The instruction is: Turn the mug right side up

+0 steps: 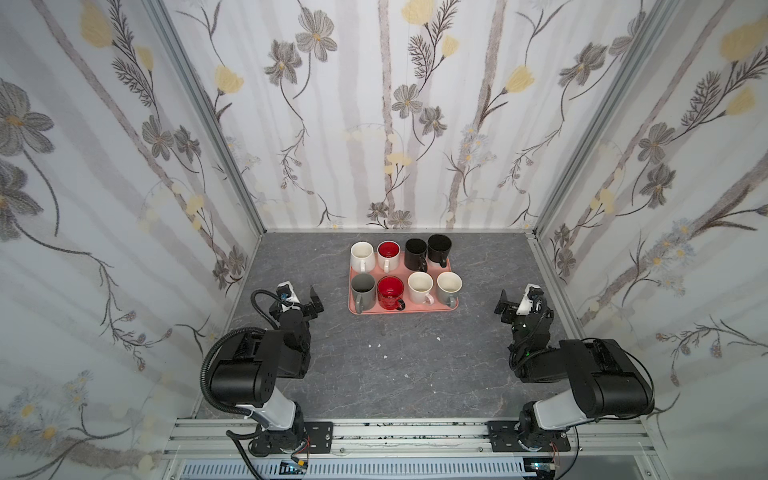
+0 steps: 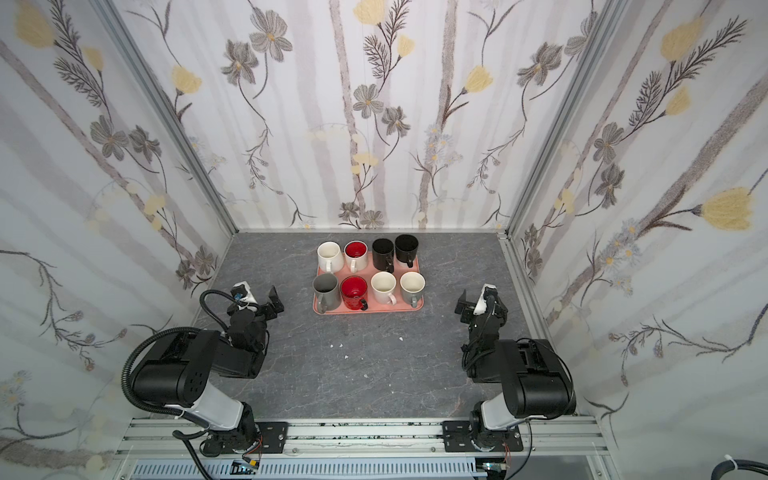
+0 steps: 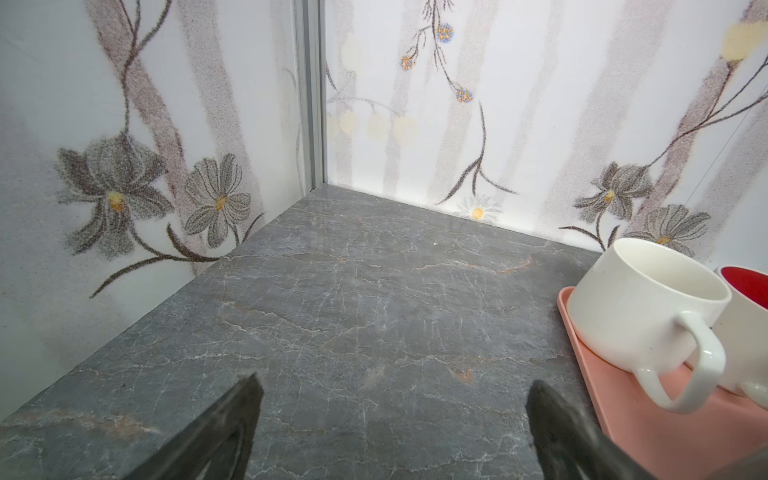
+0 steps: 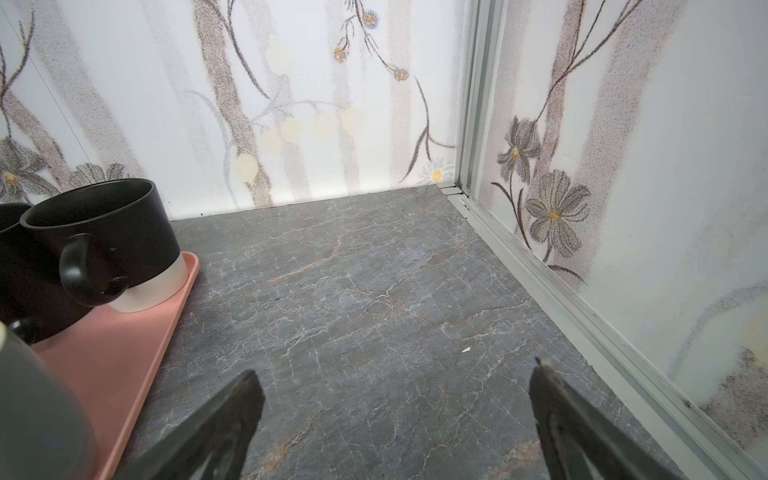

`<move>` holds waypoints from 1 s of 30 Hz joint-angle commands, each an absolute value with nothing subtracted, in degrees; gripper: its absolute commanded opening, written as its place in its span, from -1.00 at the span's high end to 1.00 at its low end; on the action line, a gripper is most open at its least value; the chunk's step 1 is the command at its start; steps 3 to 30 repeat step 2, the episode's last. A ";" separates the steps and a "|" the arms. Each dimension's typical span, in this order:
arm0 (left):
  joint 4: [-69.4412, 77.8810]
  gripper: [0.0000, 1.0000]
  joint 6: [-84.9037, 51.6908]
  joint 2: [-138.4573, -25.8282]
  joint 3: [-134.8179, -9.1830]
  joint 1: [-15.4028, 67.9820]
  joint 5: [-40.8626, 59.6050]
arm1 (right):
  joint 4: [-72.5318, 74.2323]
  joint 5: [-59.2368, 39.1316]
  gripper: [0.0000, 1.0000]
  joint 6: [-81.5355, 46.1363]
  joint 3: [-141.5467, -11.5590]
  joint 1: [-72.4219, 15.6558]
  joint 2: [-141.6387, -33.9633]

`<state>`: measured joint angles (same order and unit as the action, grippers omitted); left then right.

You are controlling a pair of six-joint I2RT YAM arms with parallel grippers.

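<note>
Several mugs stand in two rows on a pink tray at the back middle of the table, and each one shows its mouth upward in both top views. Among them are a white mug, a red mug and a black mug with a white base. My left gripper hangs open left of the tray, holding nothing. My right gripper hangs open right of the tray, also holding nothing.
The grey marble-patterned table is boxed in by flowered walls on three sides. A metal rail runs along the right wall's foot. A few small white specks lie on the table in front of the tray.
</note>
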<state>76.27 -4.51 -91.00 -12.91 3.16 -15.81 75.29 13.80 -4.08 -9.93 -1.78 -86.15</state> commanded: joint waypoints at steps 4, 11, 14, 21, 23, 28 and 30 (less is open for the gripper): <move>78.64 -1.00 -4.45 -91.07 -12.92 3.13 -16.49 | 77.60 14.14 -0.99 -4.39 -9.92 -1.76 -86.13; 78.64 -1.00 -4.45 -91.07 -12.92 3.13 -16.49 | 77.60 14.14 -0.99 -4.39 -9.92 -1.76 -86.13; 78.64 -1.00 -4.45 -91.07 -12.92 3.13 -16.49 | 77.60 14.14 -0.99 -4.39 -9.92 -1.76 -86.13; 78.64 -1.00 -4.45 -91.07 -12.92 3.13 -16.49 | 77.60 14.14 -0.99 -4.39 -9.92 -1.76 -86.13; 78.64 -1.00 -4.45 -91.07 -12.92 3.13 -16.49 | 77.60 14.14 -0.99 -4.39 -9.92 -1.76 -86.13; 78.64 -1.00 -4.45 -91.07 -12.92 3.13 -16.49 | 77.60 14.14 -0.99 -4.39 -9.92 -1.76 -86.13; 78.64 -1.00 -4.45 -91.07 -12.92 3.13 -16.49 | 77.60 14.14 -0.99 -4.39 -9.92 -1.76 -86.13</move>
